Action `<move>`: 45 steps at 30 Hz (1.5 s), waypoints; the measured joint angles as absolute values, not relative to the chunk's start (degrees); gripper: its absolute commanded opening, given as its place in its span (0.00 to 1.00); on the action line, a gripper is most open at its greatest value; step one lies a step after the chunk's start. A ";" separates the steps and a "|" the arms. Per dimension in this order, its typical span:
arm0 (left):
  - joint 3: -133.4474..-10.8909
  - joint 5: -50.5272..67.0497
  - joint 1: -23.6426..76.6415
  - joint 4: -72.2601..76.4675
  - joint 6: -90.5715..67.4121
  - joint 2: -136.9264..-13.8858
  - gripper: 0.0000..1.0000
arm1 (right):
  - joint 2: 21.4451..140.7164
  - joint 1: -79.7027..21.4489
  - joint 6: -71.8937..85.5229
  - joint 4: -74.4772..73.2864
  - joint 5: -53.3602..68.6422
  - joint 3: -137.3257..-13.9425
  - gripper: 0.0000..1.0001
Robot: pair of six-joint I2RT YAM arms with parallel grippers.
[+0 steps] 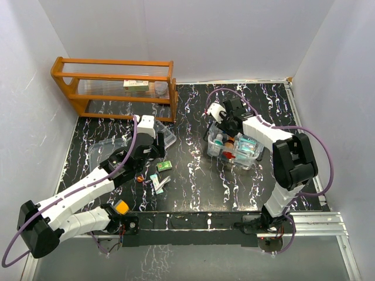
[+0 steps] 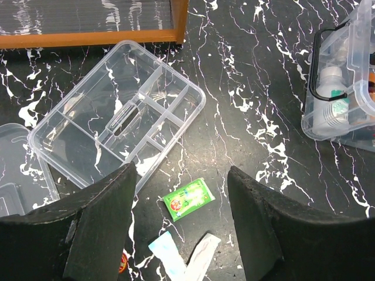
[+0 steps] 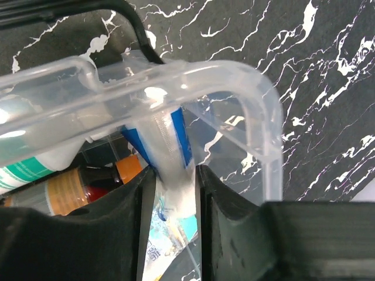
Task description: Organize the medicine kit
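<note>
right gripper, pinching blue-white tube at medicine kit rim, just right of centre: best lowered fully before release; left gripper spread.

1. I see plain white walls on three sides, evenly lit.
2. The counter is black with white marble veining and a slight gloss.
3. An orange wooden rack stands in its far left corner.
</note>
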State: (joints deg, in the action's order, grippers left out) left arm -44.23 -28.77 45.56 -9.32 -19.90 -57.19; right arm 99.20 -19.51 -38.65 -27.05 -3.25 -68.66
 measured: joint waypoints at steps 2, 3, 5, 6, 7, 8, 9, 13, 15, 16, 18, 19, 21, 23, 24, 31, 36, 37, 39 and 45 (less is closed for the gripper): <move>-44.25 -28.67 45.56 -9.37 -19.90 -57.23 0.63 | 99.63 -19.55 -38.35 -26.39 -3.49 -68.66 0.43; -44.25 -28.67 45.56 -9.34 -19.90 -57.23 0.63 | 99.81 -19.55 -38.02 -25.98 -3.60 -68.66 0.44; -44.25 -28.62 45.56 -9.37 -19.92 -57.23 0.63 | 99.83 -19.55 -37.43 -25.43 -3.99 -68.66 0.45; -44.25 -28.60 45.56 -9.37 -19.90 -57.23 0.63 | 99.83 -19.55 -37.08 -25.26 -4.23 -68.66 0.46; -44.25 -28.49 45.56 -9.37 -19.90 -57.23 0.63 | 99.83 -19.55 -36.77 -25.15 -4.27 -68.69 0.47; -44.25 -28.45 45.56 -9.37 -19.92 -57.23 0.63 | 99.81 -19.55 -36.38 -25.21 -4.25 -68.66 0.48; -44.25 -28.40 45.56 -9.37 -19.92 -57.23 0.63 | 99.68 -19.55 -36.01 -25.30 -4.21 -68.66 0.49; -44.56 -27.94 45.54 -9.43 -19.99 -57.60 0.65 | 96.62 -19.55 -34.02 -26.44 -3.99 -68.69 0.55; -45.06 -27.53 45.32 -9.50 -20.18 -58.39 0.66 | 93.17 -19.55 -32.42 -27.24 -4.03 -68.88 0.57; -45.50 -27.11 45.01 -9.50 -20.29 -59.11 0.67 | 91.22 -19.55 -31.24 -27.64 -4.34 -69.19 0.58; -46.52 -25.91 44.31 -9.50 -20.62 -60.90 0.69 | 87.59 -19.55 -28.69 -28.40 -5.34 -70.41 0.59; -47.13 -25.08 43.59 -9.56 -20.82 -62.13 0.70 | 86.06 -19.55 -27.11 -28.56 -6.09 -71.09 0.59; -47.99 -23.59 42.15 -9.72 -21.17 -64.34 0.71 | 83.57 -19.55 -23.64 -28.80 -7.33 -72.34 0.59; -48.77 -21.56 40.40 -9.98 -21.52 -67.02 0.74 | 81.41 -19.55 -19.05 -28.82 -8.25 -73.14 0.59; -49.08 -20.62 39.44 -10.13 -21.71 -68.38 0.75 | 80.29 -19.55 -16.47 -28.73 -8.60 -73.19 0.59; -50.00 -14.96 33.21 -10.70 -23.64 -76.79 0.80 | 73.36 -19.51 0.62 -27.14 -2.44 -71.48 0.59; -50.89 -11.20 29.61 -9.89 -23.97 -81.91 0.81 | 67.61 -19.51 9.17 -26.59 4.64 -67.81 0.58; -51.31 -10.68 29.06 -9.47 -23.79 -83.24 0.81 | 66.54 -19.51 10.39 -26.37 6.09 -66.83 0.58; -52.21 -9.58 28.18 -8.91 -23.29 -85.71 0.82 | 64.69 -19.51 12.56 -25.82 8.80 -64.71 0.58; -56.31 -6.52 26.65 -8.29 -20.67 -93.49 0.82 | 60.66 -19.51 16.69 -24.38 14.17 -57.67 0.58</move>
State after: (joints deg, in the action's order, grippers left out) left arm -56.31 -6.52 26.65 -8.29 -20.67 -93.49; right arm 60.66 -19.51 16.69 -24.38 14.17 -57.67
